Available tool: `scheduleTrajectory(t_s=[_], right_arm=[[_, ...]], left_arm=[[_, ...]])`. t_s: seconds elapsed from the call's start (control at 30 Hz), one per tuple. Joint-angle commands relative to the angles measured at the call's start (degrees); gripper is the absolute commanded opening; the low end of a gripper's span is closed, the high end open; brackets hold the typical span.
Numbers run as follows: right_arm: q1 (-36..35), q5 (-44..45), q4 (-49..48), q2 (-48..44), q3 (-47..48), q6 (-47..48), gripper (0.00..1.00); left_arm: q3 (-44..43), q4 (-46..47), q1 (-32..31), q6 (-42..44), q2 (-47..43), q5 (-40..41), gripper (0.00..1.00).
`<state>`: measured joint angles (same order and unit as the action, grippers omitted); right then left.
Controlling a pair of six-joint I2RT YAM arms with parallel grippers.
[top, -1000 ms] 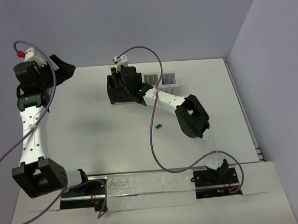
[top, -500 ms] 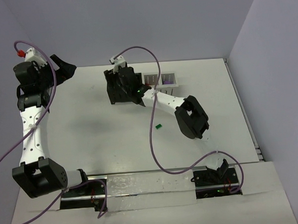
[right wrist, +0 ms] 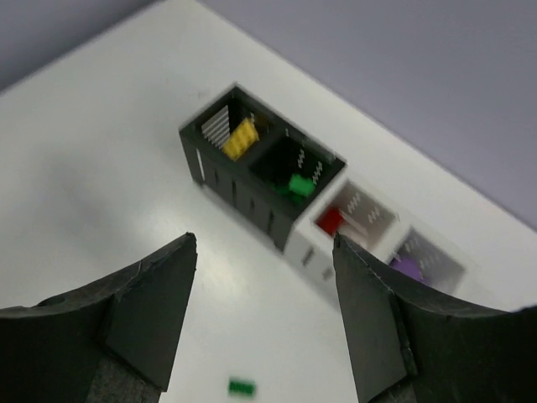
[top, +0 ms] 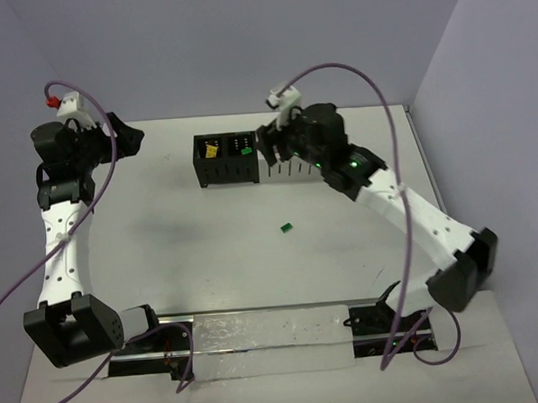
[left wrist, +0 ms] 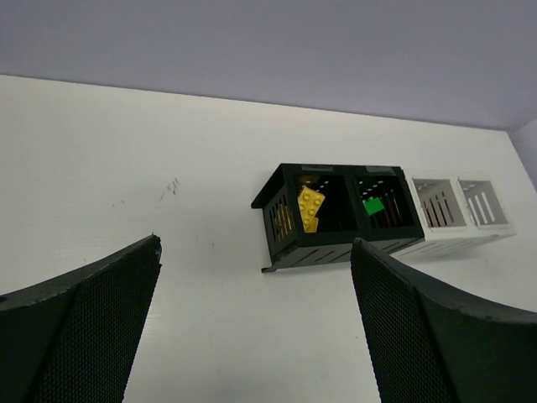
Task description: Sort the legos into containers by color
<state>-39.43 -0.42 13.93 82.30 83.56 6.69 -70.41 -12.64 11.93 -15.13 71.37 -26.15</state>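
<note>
Over at the far side of the white table [top: 162,225], my right claw [right wrist: 264,252] hangs above the row of four small square slotted bins, two black and two white [left wrist: 327,253], joined side by side. Its jaws stand apart with table and a small green brick showing between them, and no brick is held. My left claw [left wrist: 256,252] is raised at the far left corner, well apart from the bins. Its jaws are spread wide and it too is empty.

The sorting reads clearly enough. The yellow plastic bricks [left wrist: 309,206] lie in the end black bin and a green brick [left wrist: 373,205] in the black bin beside it. A red brick [right wrist: 330,220] sits in the first white bin and a purple piece [right wrist: 409,269] in the last. The right wrist view is blurred, so I cannot say how many pieces the white bins hold.

One small green plastic lego brick [top: 286,226] lies loose on the open table, nearer than the bins and apart from everything else. I can see no other stray piece.

By my reading the task is close to done, and the step in hand is the fetch of that last brick. Next I would swing the right claw toward me until it is over the brick and square the jaws to it. Then I would lower until the fingertips straddle it, close gently, and carry it to the second black bin. A brick this small leaves little margin for centring.
</note>
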Motion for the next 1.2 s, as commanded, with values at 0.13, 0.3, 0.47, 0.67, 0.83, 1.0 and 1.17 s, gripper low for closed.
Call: scheduleTrajectory(t_s=[0.13, 0.3, 0.47, 0.67, 0.83, 1.0, 1.17], right_arm=[[4.6, -14.5, 22.5, -9.4, -20.5, 23.4, 0.75], [5.9, -19.8, 27.6, -7.0, -21.0, 48.0, 0.74], [5.3, -19.5, 35.7, 4.9, -13.3, 63.6, 0.73], [4.8, -17.0, 37.9, 16.4, -6.9, 71.1, 0.65], [3.4, -17.0, 39.5, 22.7, -3.6, 72.0, 0.6], [2.4, -16.6, 39.7, 26.0, -0.8, 70.3, 0.59], [1.4, -15.5, 39.4, 27.8, -0.9, 70.0, 0.59]], left_arm=[[-1.5, -2.5, -4.2, 17.6, -0.9, -15.1, 0.99], [-4.8, -7.9, -7.3, 21.5, 2.9, -20.8, 0.99], [-4.8, -7.0, -8.5, 20.8, 3.1, -19.5, 0.99], [-4.0, -6.7, -8.5, 20.6, 2.0, -18.3, 0.99], [-4.2, -6.4, -8.5, 19.1, 2.5, -19.4, 0.99], [-4.2, -5.6, -8.5, 18.3, 3.5, -20.0, 0.99], [-4.1, -5.3, -8.5, 18.1, 3.9, -19.7, 0.99]])
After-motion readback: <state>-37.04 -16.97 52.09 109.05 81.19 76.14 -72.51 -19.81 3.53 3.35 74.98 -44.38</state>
